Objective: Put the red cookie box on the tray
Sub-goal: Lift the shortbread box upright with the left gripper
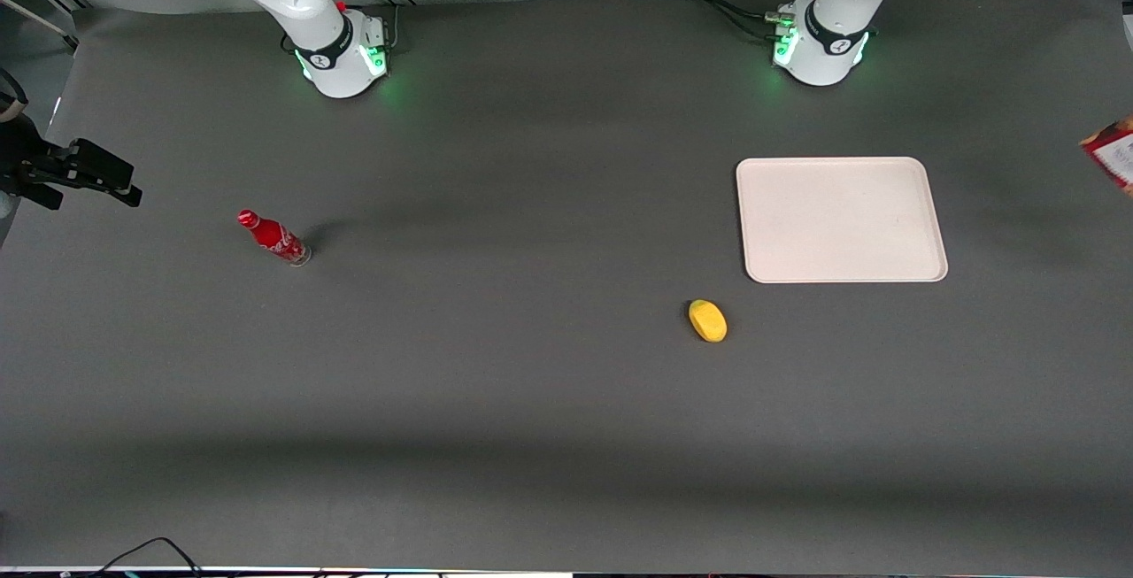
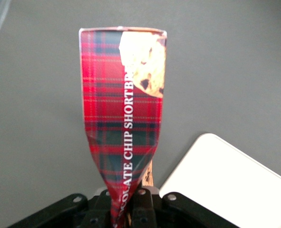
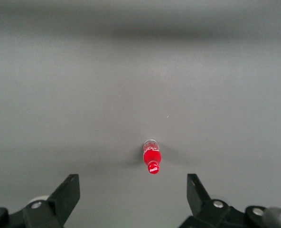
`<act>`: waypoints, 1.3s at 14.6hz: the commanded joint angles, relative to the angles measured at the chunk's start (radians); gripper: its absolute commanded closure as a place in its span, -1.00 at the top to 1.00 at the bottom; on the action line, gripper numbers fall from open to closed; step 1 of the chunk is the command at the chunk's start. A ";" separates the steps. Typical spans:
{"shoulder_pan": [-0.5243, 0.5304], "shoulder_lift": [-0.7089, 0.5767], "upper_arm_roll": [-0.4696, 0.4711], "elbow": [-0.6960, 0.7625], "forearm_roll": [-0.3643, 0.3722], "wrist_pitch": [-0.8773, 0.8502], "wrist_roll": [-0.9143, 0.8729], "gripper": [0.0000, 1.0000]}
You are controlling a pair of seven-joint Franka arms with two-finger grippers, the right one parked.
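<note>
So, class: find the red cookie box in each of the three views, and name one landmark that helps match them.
Front view: red cookie box is cut by the frame edge, toward the working arm's end, clear of the tray.
Left wrist view: box pinched in the gripper, above the table.
Right wrist view: not in it.
Shared landmark: the tray.

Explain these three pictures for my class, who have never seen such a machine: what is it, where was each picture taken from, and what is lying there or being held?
Two white robot arms stand bolted to a dark table. The wide picture looks at them from the front. The other two come from cameras on the arms' wrists.

On the table lie a cream tray, a yellow object nearer the camera than the tray, and a red bottle toward the parked arm's end.

The working arm's gripper is shut on the cookie box, pinching one end so that the carton creases. The box hangs above bare table beside the tray, not yet on it. In the front picture only its corner shows at the edge.
</note>
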 commanded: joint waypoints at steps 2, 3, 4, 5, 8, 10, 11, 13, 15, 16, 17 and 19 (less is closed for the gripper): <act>-0.021 -0.009 -0.062 0.218 0.062 -0.273 -0.069 -1.00; -0.046 -0.018 -0.055 0.215 0.062 -0.275 -0.065 -1.00; -0.069 -0.023 -0.051 0.214 0.062 -0.275 -0.060 -1.00; -0.096 -0.026 -0.049 0.214 0.063 -0.276 -0.059 -1.00; -0.246 -0.038 -0.011 0.206 0.085 -0.287 -0.057 -1.00; -0.393 -0.047 0.055 0.182 0.086 -0.290 -0.042 -1.00; -0.449 -0.061 0.066 0.160 0.086 -0.286 -0.037 -1.00; -0.495 -0.093 0.061 0.096 0.088 -0.270 -0.036 -1.00; -0.521 -0.121 0.022 0.028 0.106 -0.238 -0.034 -1.00; -0.520 -0.141 -0.015 -0.025 0.135 -0.208 -0.034 -1.00; -0.520 -0.165 -0.037 -0.089 0.149 -0.165 -0.034 -1.00; -0.520 -0.233 -0.040 -0.249 0.149 -0.045 -0.033 -1.00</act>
